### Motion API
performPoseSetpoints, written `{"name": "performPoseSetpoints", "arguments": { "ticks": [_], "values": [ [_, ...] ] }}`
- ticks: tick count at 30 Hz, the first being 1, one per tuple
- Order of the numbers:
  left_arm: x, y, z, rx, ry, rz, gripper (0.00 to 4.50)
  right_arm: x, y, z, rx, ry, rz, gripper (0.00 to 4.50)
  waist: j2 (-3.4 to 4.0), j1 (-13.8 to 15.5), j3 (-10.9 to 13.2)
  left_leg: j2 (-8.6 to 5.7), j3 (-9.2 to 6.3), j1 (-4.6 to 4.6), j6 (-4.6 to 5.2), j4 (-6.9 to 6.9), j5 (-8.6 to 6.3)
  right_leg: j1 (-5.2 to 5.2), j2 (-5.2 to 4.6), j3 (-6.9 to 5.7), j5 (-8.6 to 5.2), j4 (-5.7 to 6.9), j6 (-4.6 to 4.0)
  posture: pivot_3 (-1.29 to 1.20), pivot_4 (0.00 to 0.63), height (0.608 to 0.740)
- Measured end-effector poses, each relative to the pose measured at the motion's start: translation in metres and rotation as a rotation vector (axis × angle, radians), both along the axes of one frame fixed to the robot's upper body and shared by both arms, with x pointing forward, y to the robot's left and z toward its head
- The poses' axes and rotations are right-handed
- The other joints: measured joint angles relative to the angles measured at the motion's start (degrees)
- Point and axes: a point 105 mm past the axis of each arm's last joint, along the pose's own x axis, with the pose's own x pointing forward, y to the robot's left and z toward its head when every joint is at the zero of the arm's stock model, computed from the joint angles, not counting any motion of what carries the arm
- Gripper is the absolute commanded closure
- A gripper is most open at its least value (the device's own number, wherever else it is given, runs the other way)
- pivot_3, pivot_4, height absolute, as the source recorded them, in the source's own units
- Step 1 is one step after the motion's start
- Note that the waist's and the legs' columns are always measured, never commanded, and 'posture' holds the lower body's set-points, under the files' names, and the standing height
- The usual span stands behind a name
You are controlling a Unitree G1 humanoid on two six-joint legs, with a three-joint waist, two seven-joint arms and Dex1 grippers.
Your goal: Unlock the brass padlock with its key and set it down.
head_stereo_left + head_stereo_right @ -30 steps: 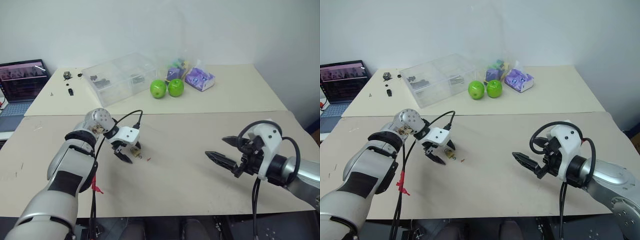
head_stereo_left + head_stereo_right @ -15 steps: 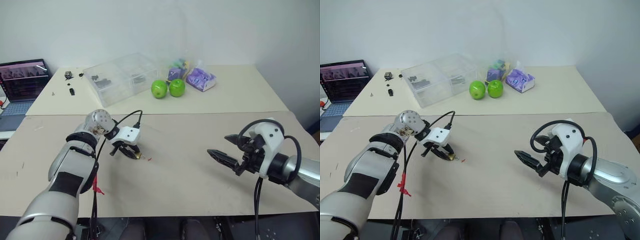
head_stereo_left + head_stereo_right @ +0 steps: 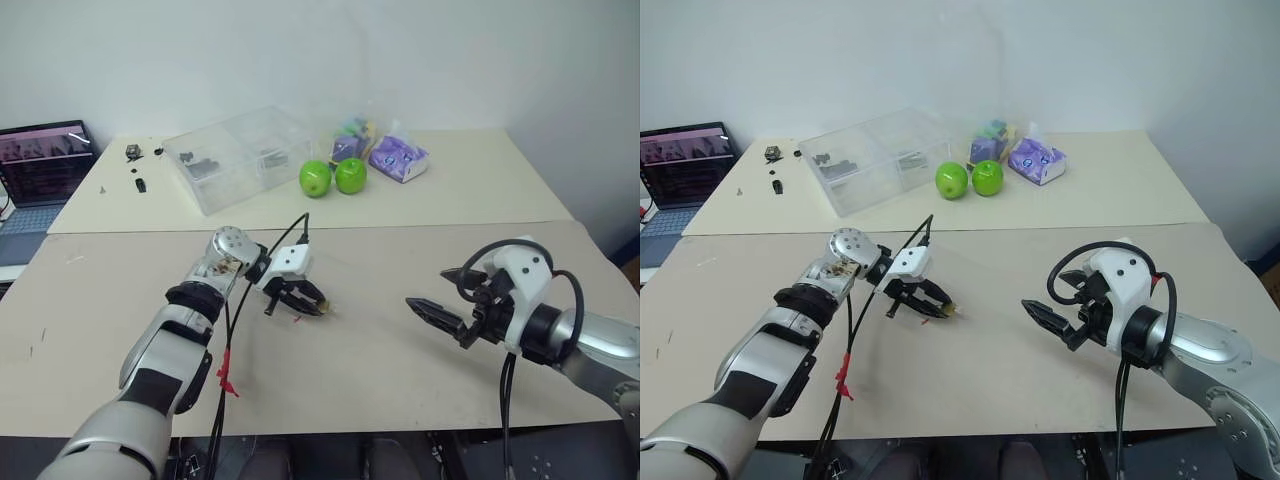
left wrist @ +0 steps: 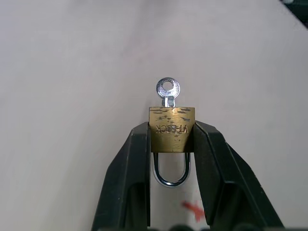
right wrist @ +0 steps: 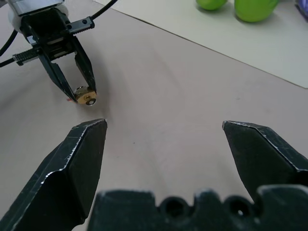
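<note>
The left end effector (image 4: pixel 171 144) is pinching the small, rigid brass padlock (image 4: pixel 172 129) by its flat sides (slippery metal), presenting the thin silver key (image 4: pixel 168 91) for the spread right end effector (image 5: pixel 163 139).

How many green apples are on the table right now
2. Both green apples sit side by side and almost touching on the far table: one nearer the clear plastic box, the other nearer the purple packets. More could be hidden behind those packets.
</note>
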Motion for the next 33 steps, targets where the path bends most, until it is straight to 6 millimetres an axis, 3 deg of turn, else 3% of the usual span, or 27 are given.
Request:
{"name": "performPoseSetpoints", "arguments": {
  "ticks": [9,12,15,19,25,33],
  "values": [
    [-0.007,-0.004,0.007,0.000,-0.058,0.078,3.73,0.002,0.005,-0.002,-0.007,-0.007,0.035,0.00,0.05,0.44,-0.03,0.04,0.01,0.03,0.00,0.01,0.00,0.03,0.07,0.04,0.01,-0.03,-0.01,0.00,0.150,0.740],
    [-0.008,-0.007,0.011,-0.005,-0.062,0.103,3.73,0.006,0.000,-0.006,-0.196,-0.060,0.049,0.00,0.11,0.49,-0.01,0.00,0.05,0.00,0.00,0.03,0.00,-0.01,0.04,0.07,0.00,-0.05,-0.01,0.00,0.150,0.740],
    [-0.010,-0.018,0.027,-0.046,-0.062,0.137,3.73,0.010,-0.001,-0.008,-0.404,-0.188,0.091,0.00,0.11,0.45,-0.02,0.02,0.06,0.01,0.00,0.03,0.00,0.00,0.05,0.04,-0.02,-0.07,0.03,0.00,0.150,0.740],
    [-0.020,-0.028,0.044,-0.089,-0.037,0.119,3.73,0.006,0.016,-0.015,-0.528,-0.334,0.226,0.00,0.12,0.06,-0.02,0.06,0.10,0.04,-0.01,0.02,0.00,-0.02,0.09,0.09,-0.02,-0.05,0.03,0.00,0.150,0.740],
    [-0.021,-0.025,0.042,-0.057,-0.038,0.111,3.73,0.001,0.036,-0.015,-0.672,-0.584,0.372,0.00,0.12,0.25,-0.02,0.06,0.14,0.21,-0.03,0.03,0.01,0.03,0.09,0.12,-0.07,-0.14,0.05,0.00,0.150,0.740],
    [-0.013,-0.030,0.049,-0.045,-0.040,0.128,3.73,0.000,0.050,-0.024,-0.683,-0.688,0.414,0.00,0.11,0.43,-0.02,0.01,0.15,0.10,-0.03,0.04,0.01,0.05,0.06,0.15,-0.03,-0.11,-0.02,0.00,0.150,0.740]
  ]
}}
